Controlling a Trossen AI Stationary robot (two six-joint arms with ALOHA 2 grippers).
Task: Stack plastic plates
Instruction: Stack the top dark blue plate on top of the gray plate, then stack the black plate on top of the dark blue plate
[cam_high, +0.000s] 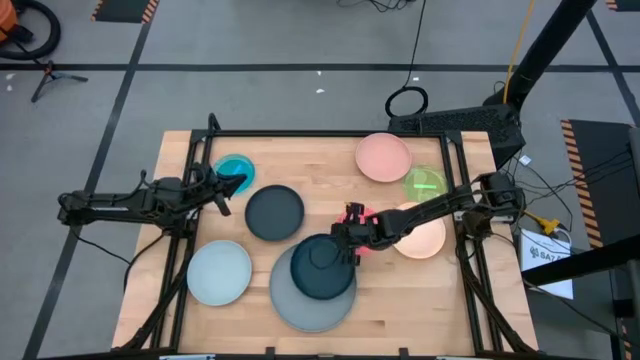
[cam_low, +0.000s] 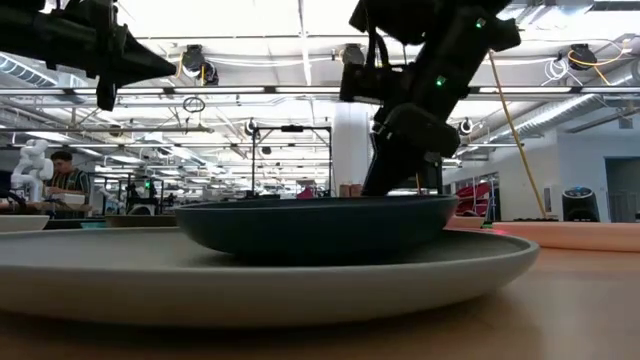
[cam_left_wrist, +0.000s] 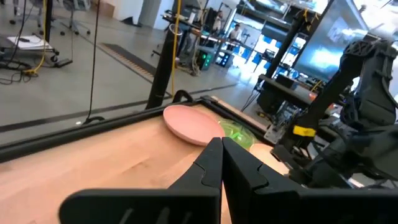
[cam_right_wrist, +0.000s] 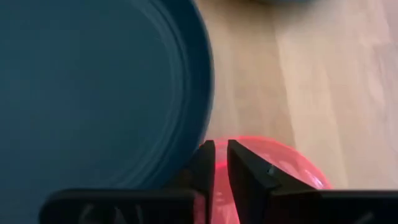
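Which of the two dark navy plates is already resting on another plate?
The navy plate beside the right gripper lies on the large grey plate. The other navy plate lies alone on the bare wood, farther toward the left arm.

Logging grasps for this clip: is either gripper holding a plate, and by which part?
Neither. The right gripper is closing beside the navy plate on the grey plate; the left gripper is shut over the teal plate.

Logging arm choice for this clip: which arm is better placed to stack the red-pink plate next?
The right. The right gripper sits at the navy plate on the large grey plate, with the red-pink plate directly beneath it. The left gripper waits by the teal plate, farther away.
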